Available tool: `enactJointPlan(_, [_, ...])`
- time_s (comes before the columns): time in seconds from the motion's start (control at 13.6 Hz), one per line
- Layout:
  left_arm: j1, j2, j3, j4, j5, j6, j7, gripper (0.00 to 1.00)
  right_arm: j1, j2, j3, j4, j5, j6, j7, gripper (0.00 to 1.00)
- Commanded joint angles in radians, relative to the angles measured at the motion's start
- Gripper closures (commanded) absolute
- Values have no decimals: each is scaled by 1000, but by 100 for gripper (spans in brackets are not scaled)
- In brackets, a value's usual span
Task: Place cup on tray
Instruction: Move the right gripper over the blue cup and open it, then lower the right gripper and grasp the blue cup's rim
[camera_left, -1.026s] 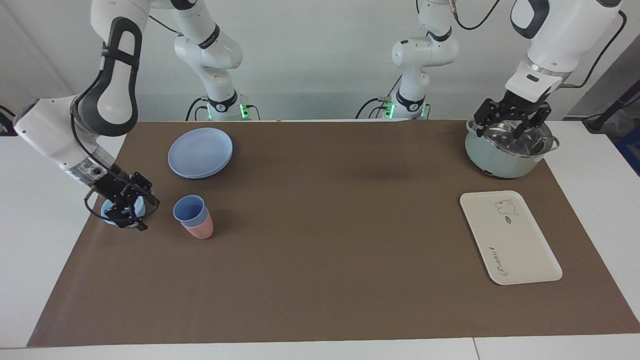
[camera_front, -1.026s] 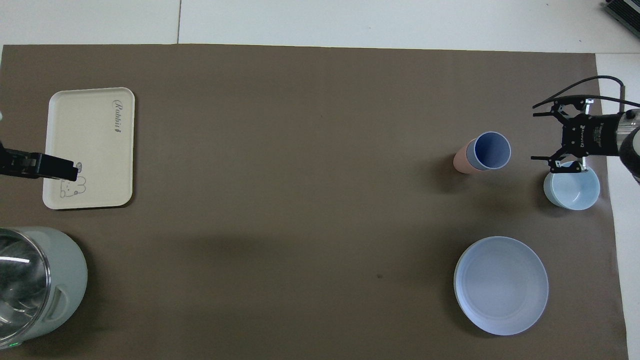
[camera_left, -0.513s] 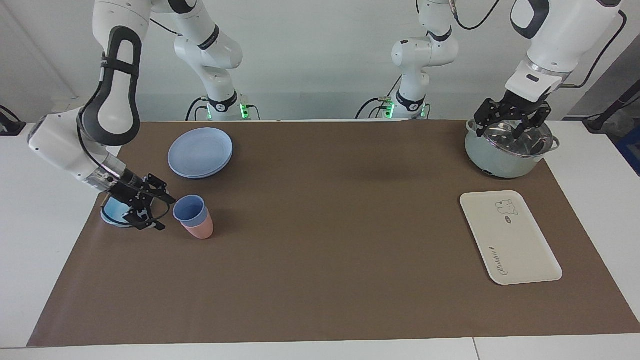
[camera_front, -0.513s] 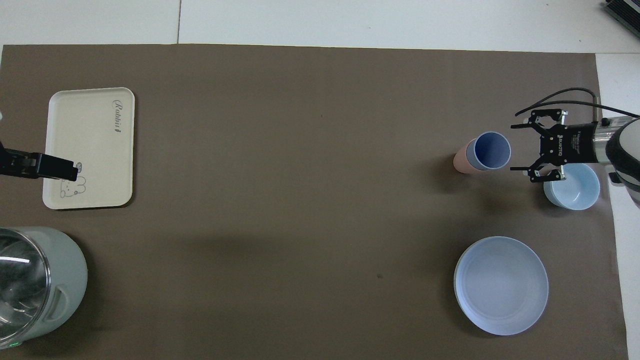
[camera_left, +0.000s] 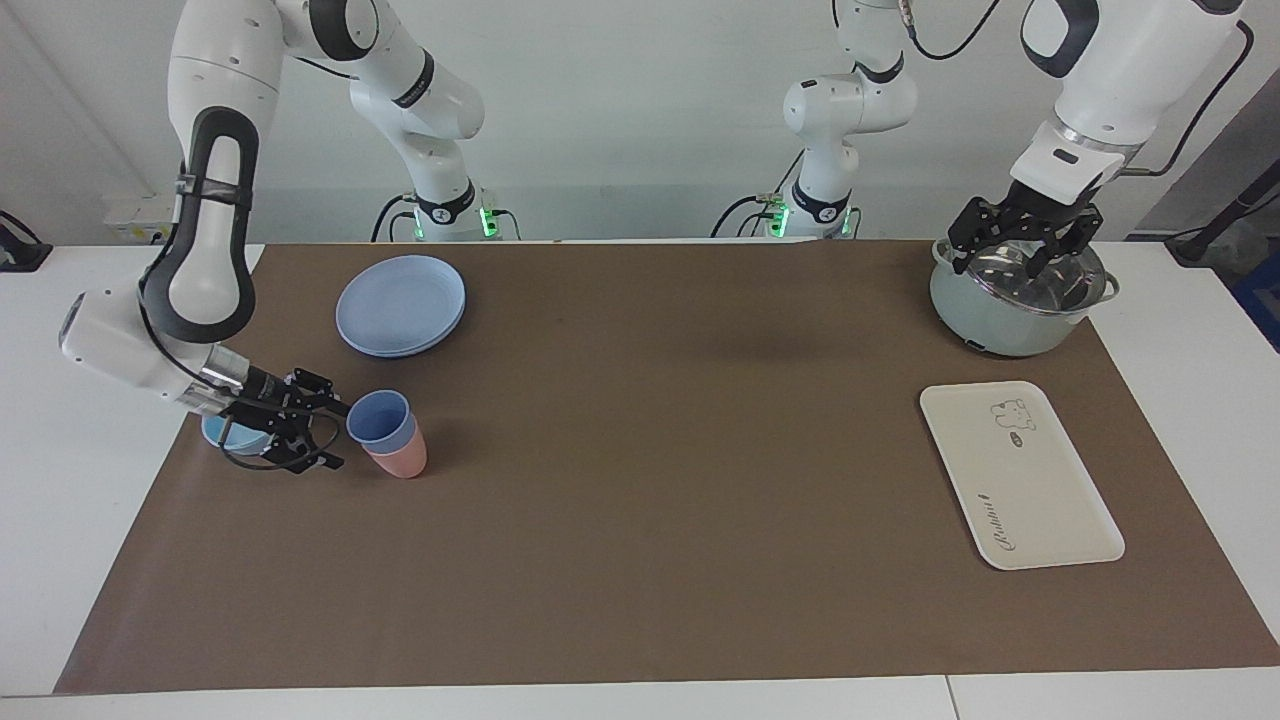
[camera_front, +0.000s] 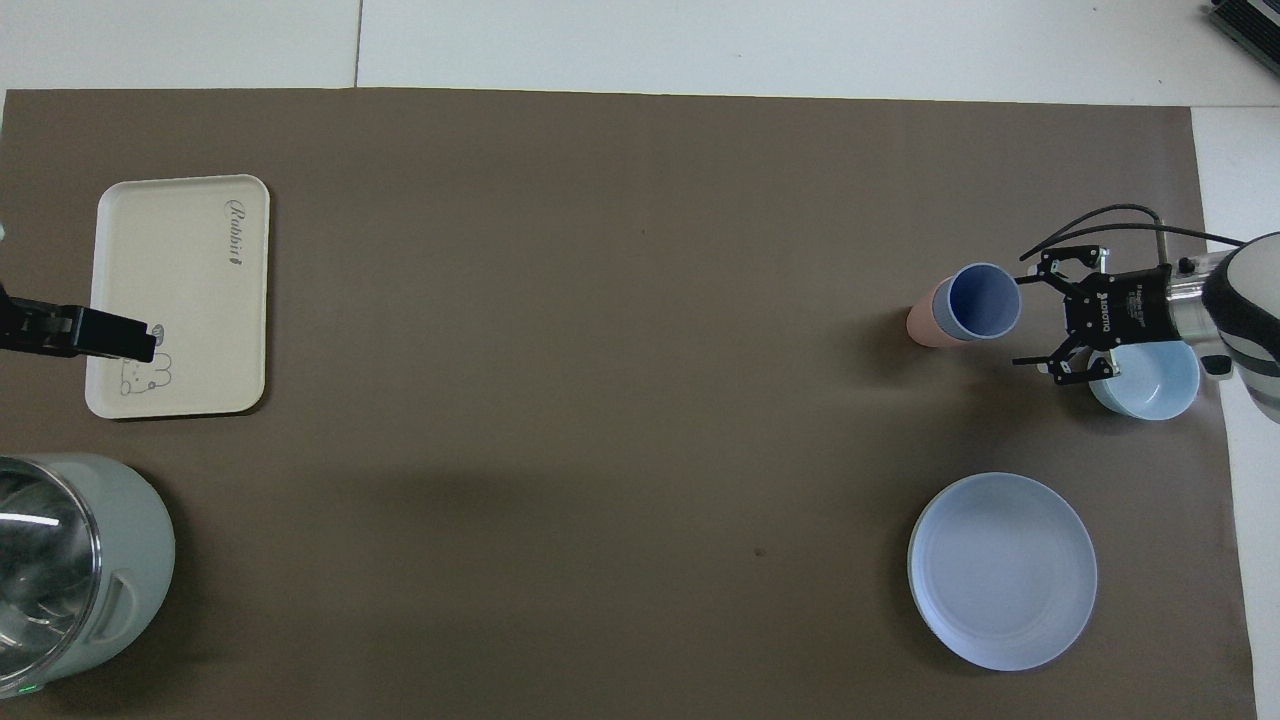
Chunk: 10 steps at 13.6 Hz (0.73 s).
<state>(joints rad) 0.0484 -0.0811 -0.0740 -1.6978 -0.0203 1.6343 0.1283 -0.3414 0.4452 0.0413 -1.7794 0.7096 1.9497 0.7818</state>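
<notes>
The periwinkle-blue cup (camera_left: 379, 418) (camera_front: 985, 300) stands upright, nested inside a pink cup (camera_left: 403, 460) (camera_front: 923, 322), toward the right arm's end of the brown mat. My right gripper (camera_left: 340, 437) (camera_front: 1018, 322) is low and turned sideways. It is open, its fingertips just beside the cup's rim and apart from it, with nothing between them. The cream-white tray (camera_left: 1020, 475) (camera_front: 180, 295) with the bear drawing lies bare toward the left arm's end. My left gripper (camera_left: 1000, 262) (camera_front: 100, 335) hangs open over the tray and waits.
A light-blue bowl (camera_left: 222, 436) (camera_front: 1150, 380) sits under the right wrist, beside the cups. A round blue plate (camera_left: 400, 303) (camera_front: 1002, 570) lies nearer to the robots than the cups. A pale-green pot (camera_left: 1020, 300) (camera_front: 70, 560) stands nearer to the robots than the tray.
My right gripper has moved from over the light-blue bowl toward the cups, dropped lower and turned sideways to face the cup. The left arm and every object have stayed put.
</notes>
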Motion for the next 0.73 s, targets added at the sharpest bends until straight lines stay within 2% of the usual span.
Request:
enactJointPlan(0.0, [13, -19, -7, -23, 13, 12, 14, 0, -11, 70, 9, 54, 47, -32, -24, 1])
enactJointPlan(0.37, [13, -17, -7, -23, 13, 13, 14, 0, 5, 73, 9, 49, 83, -49, -26, 2])
enactJointPlan(0.66, [13, -17, -7, -23, 13, 12, 14, 0, -1, 90, 9, 43, 131, -120, -50, 2])
